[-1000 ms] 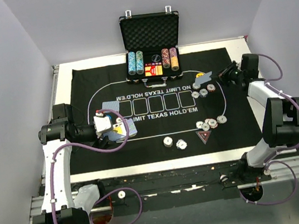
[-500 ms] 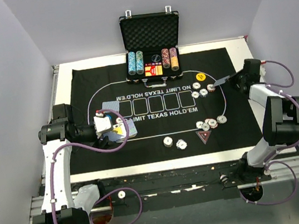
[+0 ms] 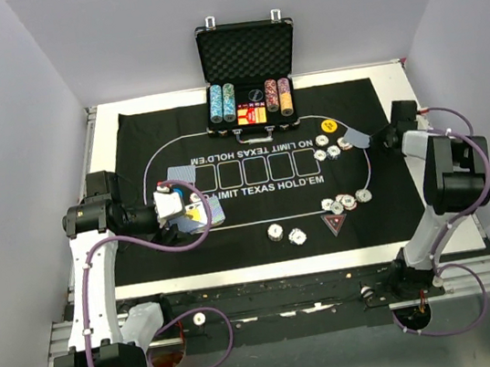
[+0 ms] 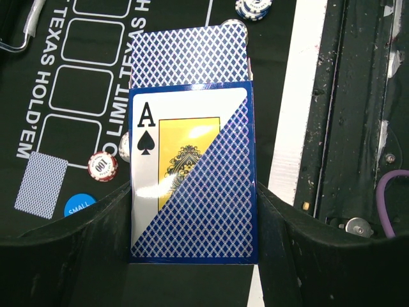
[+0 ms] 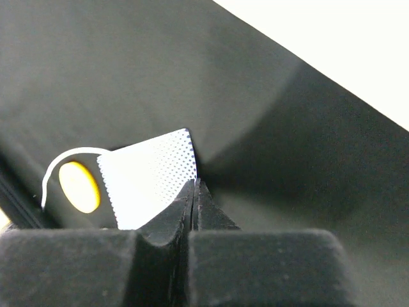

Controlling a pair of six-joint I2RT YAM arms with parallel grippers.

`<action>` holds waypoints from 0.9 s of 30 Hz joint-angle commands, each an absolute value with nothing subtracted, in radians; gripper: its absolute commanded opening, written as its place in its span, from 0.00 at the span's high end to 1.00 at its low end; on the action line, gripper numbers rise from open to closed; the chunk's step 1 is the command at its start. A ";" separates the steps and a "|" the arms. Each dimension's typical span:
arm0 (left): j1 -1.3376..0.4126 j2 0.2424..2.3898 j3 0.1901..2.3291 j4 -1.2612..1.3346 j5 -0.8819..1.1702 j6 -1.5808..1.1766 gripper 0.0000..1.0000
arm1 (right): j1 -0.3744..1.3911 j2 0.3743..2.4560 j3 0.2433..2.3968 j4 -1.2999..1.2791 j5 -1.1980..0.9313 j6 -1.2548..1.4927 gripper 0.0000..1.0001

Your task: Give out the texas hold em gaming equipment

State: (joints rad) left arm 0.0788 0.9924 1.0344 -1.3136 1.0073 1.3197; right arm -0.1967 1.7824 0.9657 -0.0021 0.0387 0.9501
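Observation:
My left gripper (image 3: 175, 208) is shut on a blue card box (image 4: 192, 192) with an ace of spades on it; blue-backed cards (image 4: 188, 57) stick out of its far end. My right gripper (image 3: 382, 137) is shut on the edge of one blue-backed card (image 3: 358, 140), low over the mat's right end; the card also shows in the right wrist view (image 5: 150, 176), next to the yellow button (image 5: 79, 187). Another card (image 3: 182, 173) lies face down on the mat. Striped chips (image 3: 344, 201) and a red triangular marker (image 3: 335, 223) lie at the right.
The open black case (image 3: 248, 63) with chip rows stands at the back. More chips (image 3: 287, 233) lie mid-front and near the yellow button (image 3: 329, 125). A blue "SMALL" button (image 4: 80, 204) and a 100 chip (image 4: 103, 166) lie by the left gripper. The black mat (image 3: 254, 117) covers the table.
My right gripper has carried its card to the right and slightly nearer, away from the yellow button, with the arm folding back. The left arm has not moved.

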 commanded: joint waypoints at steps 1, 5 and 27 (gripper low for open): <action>0.086 0.973 1.063 -1.335 1.074 1.345 0.53 | -0.201 1.873 1.025 -0.120 0.014 0.939 0.90; 0.084 0.965 1.058 -1.339 1.069 1.347 0.53 | -0.201 1.841 1.005 -0.120 0.006 0.928 0.55; 0.086 0.971 1.071 -1.355 1.077 1.351 0.53 | 0.397 1.181 0.962 -0.232 -0.337 0.827 0.00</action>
State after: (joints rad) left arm 0.0788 0.9798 1.0370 -1.3346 1.0073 1.3277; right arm 0.2634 1.1656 0.9573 -0.2264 -0.1589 0.8505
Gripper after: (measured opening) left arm 0.719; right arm 0.996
